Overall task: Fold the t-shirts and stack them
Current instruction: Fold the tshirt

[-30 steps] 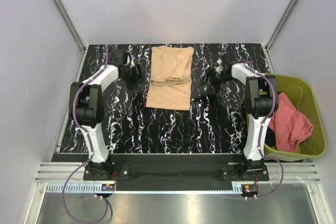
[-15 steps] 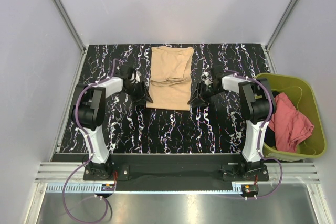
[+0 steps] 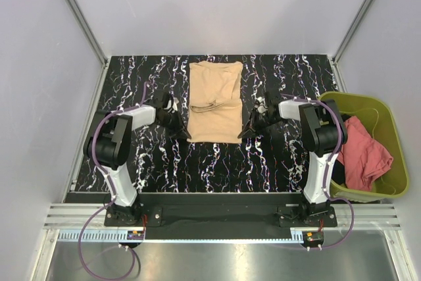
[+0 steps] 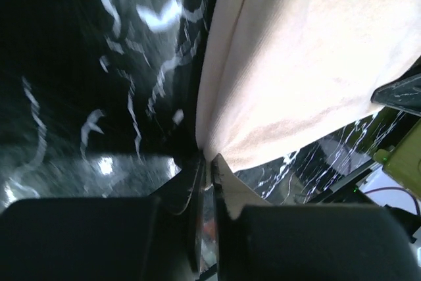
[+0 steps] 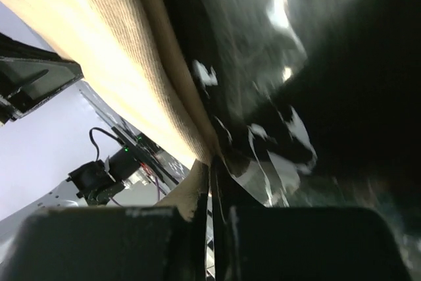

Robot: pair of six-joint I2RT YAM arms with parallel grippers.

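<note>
The tan t-shirt [image 3: 214, 100] lies partly folded, lengthwise, in the middle of the black marbled table [image 3: 283, 156]. My left gripper [image 3: 182, 133] is at its near left corner and shut on the cloth. The left wrist view shows the hem of the tan t-shirt [image 4: 296, 64] pinched between the left gripper [image 4: 207, 160] jaws. My right gripper [image 3: 245, 132] is shut on the near right corner. In the right wrist view the edge of the tan t-shirt [image 5: 112, 51] runs into the closed right gripper [image 5: 212, 162]. The salmon-red t-shirt [image 3: 364, 156] lies crumpled in the bin.
An olive-green bin [image 3: 401, 162] stands off the table's right edge beside the right arm. Grey walls and metal frame posts close in the back and both sides. The arm bases sit on a black rail at the near edge.
Both grippers came down and inward from beside the tan shirt to its near corners and closed on the cloth. The shirt's near hem has shifted slightly nearer.
</note>
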